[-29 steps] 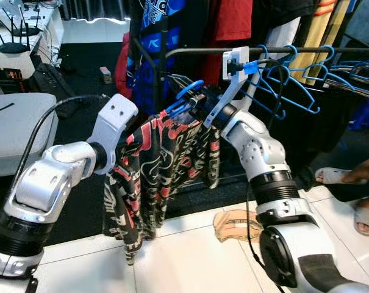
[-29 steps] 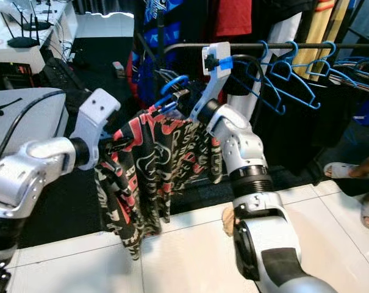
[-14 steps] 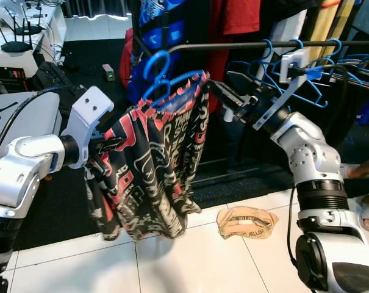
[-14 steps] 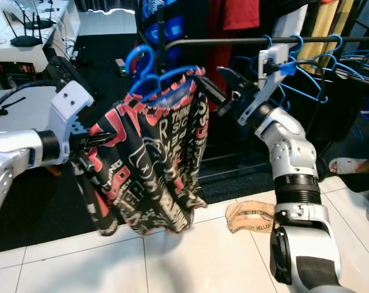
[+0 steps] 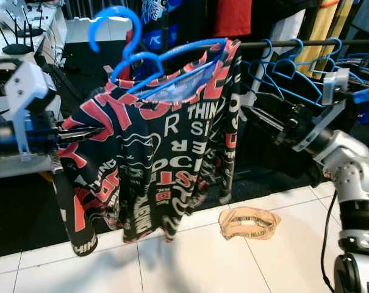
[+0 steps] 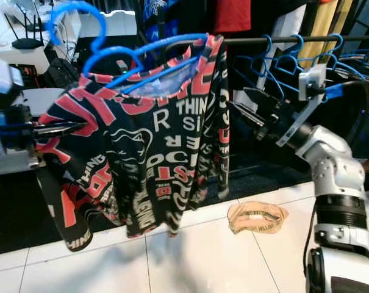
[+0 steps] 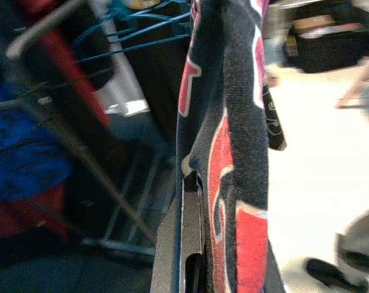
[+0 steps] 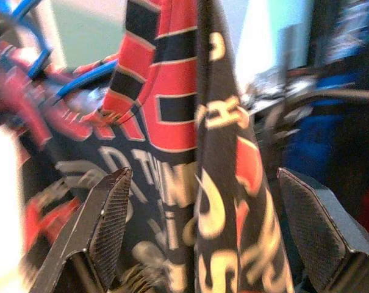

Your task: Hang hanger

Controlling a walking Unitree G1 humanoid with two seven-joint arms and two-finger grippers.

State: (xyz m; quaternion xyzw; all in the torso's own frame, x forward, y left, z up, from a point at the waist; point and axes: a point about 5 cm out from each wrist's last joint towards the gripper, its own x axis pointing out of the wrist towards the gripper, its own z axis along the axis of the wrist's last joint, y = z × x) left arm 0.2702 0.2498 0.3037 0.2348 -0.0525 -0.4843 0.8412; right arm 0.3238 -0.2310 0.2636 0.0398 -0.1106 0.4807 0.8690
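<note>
Up swings the blue hanger with its printed shirt, the right gripper now off it, fingers apart. Left gripper clamps the shirt's sleeve edge. Hook points away from the rail, which lies rightward, nearer the right arm.

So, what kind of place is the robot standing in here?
Probably a workroom or lab set up for robot tasks. A metal clothes rail holds empty blue hangers and hanging garments, and wifi routers sit on a white desk to the left.
</note>
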